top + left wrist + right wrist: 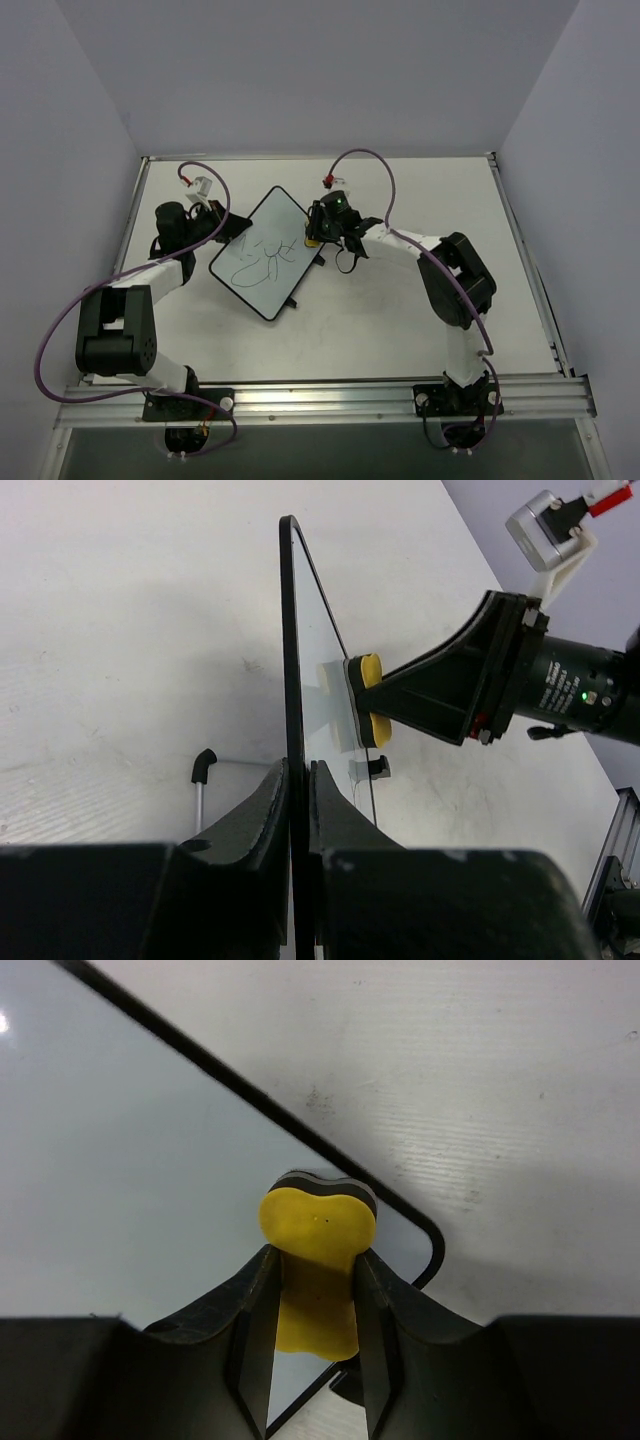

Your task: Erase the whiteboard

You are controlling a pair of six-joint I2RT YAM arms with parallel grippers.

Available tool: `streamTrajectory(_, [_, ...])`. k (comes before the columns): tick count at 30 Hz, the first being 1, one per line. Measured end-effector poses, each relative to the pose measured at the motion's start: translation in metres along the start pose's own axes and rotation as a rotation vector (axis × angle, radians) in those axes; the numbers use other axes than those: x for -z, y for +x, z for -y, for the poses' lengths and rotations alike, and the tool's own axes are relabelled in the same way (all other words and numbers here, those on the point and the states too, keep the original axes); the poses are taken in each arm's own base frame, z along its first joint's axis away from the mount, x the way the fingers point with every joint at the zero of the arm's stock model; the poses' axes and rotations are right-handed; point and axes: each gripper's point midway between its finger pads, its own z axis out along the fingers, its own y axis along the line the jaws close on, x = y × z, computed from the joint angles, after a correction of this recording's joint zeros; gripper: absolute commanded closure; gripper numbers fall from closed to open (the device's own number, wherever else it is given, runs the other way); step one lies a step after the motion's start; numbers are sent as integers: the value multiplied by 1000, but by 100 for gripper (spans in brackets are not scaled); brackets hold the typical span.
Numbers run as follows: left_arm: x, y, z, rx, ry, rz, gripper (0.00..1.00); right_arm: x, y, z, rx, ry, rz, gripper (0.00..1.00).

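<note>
The whiteboard (262, 253) lies at the table's middle, turned like a diamond, with dark scribbles on its face. My left gripper (226, 226) is shut on its upper left edge; in the left wrist view the board (289, 650) runs edge-on between my fingers (262, 805). My right gripper (311, 233) is shut on a small yellow eraser (318, 1260) and presses it on the board's right corner (425, 1240). The eraser also shows in the left wrist view (371, 702), flat against the board's face.
A small black foot (378, 768) sticks out under the board. A thin metal rod with a black joint is part of the stand behind the board. Purple cables (372, 162) loop over both arms. The metal rail (330, 398) runs along the near edge.
</note>
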Motion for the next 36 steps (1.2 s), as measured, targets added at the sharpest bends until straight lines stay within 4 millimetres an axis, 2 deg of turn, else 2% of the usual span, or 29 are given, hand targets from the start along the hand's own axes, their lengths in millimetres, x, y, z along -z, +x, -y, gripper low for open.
streamTrajectory(3, [0,0,-2,3,-12,2,98,5,10,-22,45,12,26,100])
streamTrajectory(9, [0,0,-5,-12,-28,3,98,26,43,-93,109,-99,61,100])
streamTrajectory(12, [0,0,-6,-18,-30,4,98,33,55,-112,120,-139,68,100])
streamTrajectory(14, [0,0,-6,-18,-29,3,98,35,58,-115,118,-147,74,100])
streamTrajectory(19, [0,0,-6,-19,-29,4,98,35,57,-112,95,-152,89,100])
streamTrajectory(23, [0,0,-4,-21,-26,3,98,34,56,-101,62,-158,95,100])
streamTrajectory(25, [0,0,-3,-22,-24,3,98,35,58,-89,49,-145,90,100])
streamTrajectory(31, [-1,0,0,-26,-19,4,98,33,67,-28,16,-42,62,100])
streamTrajectory(34, [-1,-1,1,-28,-15,4,98,32,69,-12,8,-8,51,100])
streamTrajectory(36, [-1,-1,2,-30,-13,4,98,32,69,-12,8,-10,49,100])
